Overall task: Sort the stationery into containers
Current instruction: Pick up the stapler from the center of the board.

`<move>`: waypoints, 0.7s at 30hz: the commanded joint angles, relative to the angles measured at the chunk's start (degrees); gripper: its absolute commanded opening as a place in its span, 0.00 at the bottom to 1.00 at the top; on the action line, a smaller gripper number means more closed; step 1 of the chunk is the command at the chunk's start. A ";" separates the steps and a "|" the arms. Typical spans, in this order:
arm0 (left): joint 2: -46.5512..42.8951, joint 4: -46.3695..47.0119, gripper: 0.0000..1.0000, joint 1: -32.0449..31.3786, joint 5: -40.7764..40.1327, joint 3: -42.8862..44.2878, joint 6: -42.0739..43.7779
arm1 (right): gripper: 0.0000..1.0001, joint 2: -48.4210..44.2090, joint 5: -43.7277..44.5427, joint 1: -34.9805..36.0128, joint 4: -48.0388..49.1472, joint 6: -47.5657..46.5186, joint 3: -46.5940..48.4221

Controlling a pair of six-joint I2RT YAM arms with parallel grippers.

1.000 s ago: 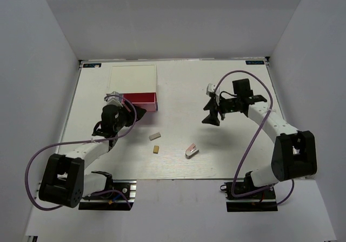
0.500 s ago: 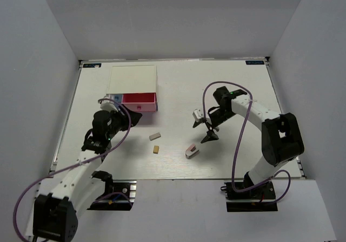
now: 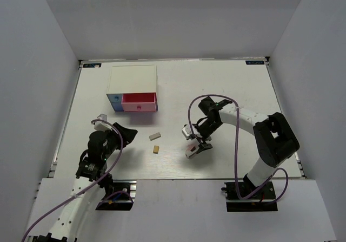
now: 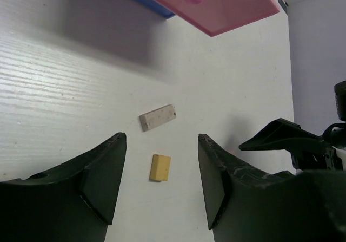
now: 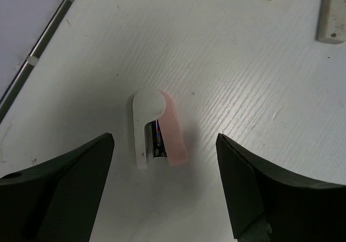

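Observation:
The box of drawers (image 3: pixel 133 79) stands at the back left, white top, with a blue front (image 3: pixel 114 102) and a pink drawer (image 3: pixel 139 102) that sticks out; the pink drawer also shows in the left wrist view (image 4: pixel 216 4). A white-pink oblong piece (image 3: pixel 191 151) lies flat between the open jaws of my right gripper (image 3: pixel 193 140), seen close in the right wrist view (image 5: pixel 157 125). My left gripper (image 3: pixel 127 132) is open and empty, left of the grey-white eraser (image 3: pixel 155 136) and the tan eraser (image 3: pixel 156 149). No markers are in view.
In the left wrist view the grey-white eraser (image 4: pixel 158 117) and tan eraser (image 4: pixel 160 167) lie ahead between the fingers, with the right gripper (image 4: pixel 286 136) beyond. The table's near edge (image 3: pixel 178 178) is close in front of the white-pink piece.
My left arm has drawn back from the drawer box toward the near left. My right arm has swung left and nearer, down to the white-pink piece.

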 commanded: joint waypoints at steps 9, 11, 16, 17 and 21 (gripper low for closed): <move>-3.10 -5.02 0.66 0.10 -1.83 0.54 -0.93 | 0.74 1.72 5.52 2.85 1.91 0.94 -1.32; -3.10 -5.02 0.66 0.10 -1.83 0.02 -0.94 | 0.73 1.11 5.87 2.94 2.35 1.11 -2.38; -3.10 -4.49 0.66 0.10 -1.83 0.02 -0.94 | 0.70 0.32 7.45 3.37 3.58 1.29 -4.23; -3.10 -4.49 0.66 0.10 -1.83 0.02 -0.94 | 0.70 0.32 7.54 3.38 3.76 1.55 -4.66; -3.10 -4.49 0.66 0.10 -1.83 -0.51 -0.94 | 0.63 -0.04 7.90 3.46 6.12 3.57 -5.37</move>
